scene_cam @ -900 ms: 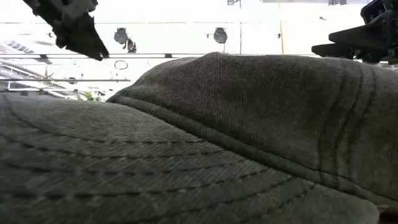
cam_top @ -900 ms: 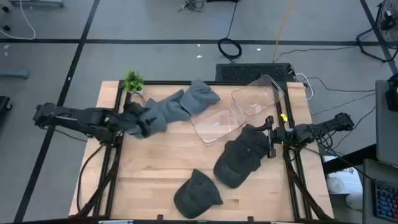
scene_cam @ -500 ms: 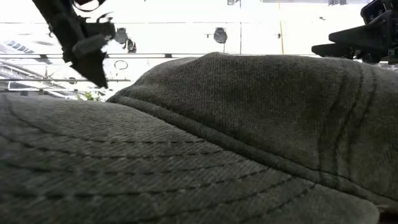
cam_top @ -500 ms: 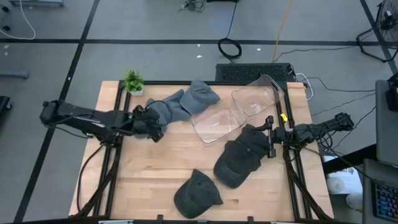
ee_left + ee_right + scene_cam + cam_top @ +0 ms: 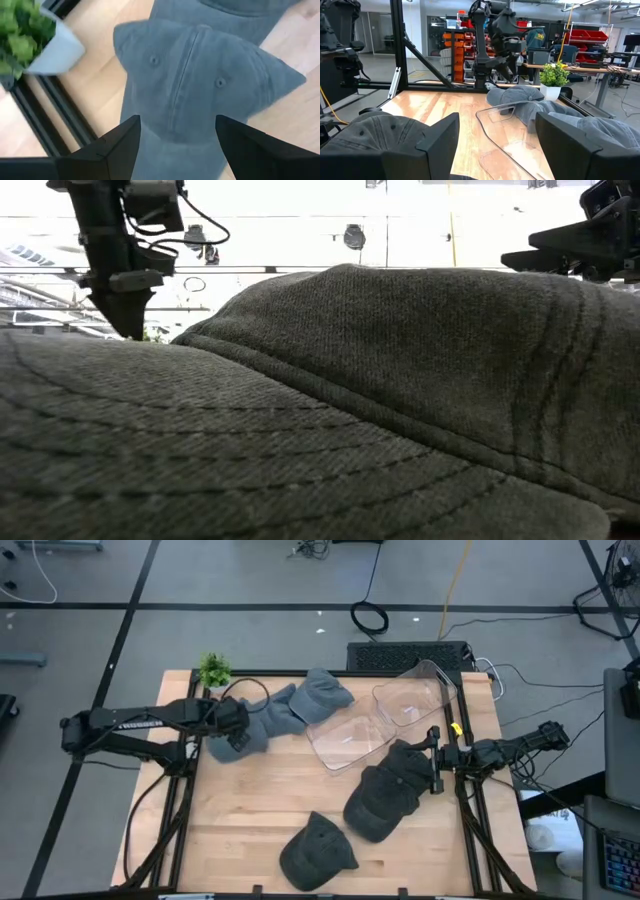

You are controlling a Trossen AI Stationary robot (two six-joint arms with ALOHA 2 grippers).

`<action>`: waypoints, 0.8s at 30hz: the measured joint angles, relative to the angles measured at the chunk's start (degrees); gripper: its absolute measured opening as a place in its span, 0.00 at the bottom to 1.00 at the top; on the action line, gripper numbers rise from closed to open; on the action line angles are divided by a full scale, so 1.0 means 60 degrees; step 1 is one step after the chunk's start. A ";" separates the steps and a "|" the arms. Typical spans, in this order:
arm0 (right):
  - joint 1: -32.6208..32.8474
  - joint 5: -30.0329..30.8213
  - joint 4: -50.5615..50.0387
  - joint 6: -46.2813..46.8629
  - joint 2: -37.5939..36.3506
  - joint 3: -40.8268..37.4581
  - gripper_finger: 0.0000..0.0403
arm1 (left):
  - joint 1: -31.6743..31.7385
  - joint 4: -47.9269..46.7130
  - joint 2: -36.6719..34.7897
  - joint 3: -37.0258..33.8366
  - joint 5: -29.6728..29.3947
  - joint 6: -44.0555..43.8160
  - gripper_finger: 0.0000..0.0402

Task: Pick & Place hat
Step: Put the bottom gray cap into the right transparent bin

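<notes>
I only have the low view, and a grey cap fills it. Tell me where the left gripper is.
Observer: The left gripper hangs open over the blue-grey cap at the table's back left.
Operator: Report what stands near it.
Observer: A small potted plant sits at the back left corner, just beyond that cap.
Operator: Now the right gripper.
Observer: The right gripper rests at the table's right edge, beside a dark cap, jaws apart, holding nothing.

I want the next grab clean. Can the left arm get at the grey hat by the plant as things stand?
Probably yes. The left gripper hangs open right over the grey hat, with nothing between them; the potted plant stands off to one side.
</notes>
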 joint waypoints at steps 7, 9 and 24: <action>-0.0002 0.0001 0.0000 0.0000 0.0000 0.0000 0.62 | 0.0735 0.1056 -0.0015 0.0000 0.0075 0.1524 0.67; 0.0001 0.0000 0.0000 0.0000 -0.0004 0.0000 0.62 | 0.0964 0.1092 -0.0011 -0.0034 0.0080 0.1735 0.67; 0.0000 0.0003 0.0000 0.0000 -0.0004 0.0000 0.62 | 0.1555 0.3010 -0.0018 -0.1609 0.1610 0.2453 0.67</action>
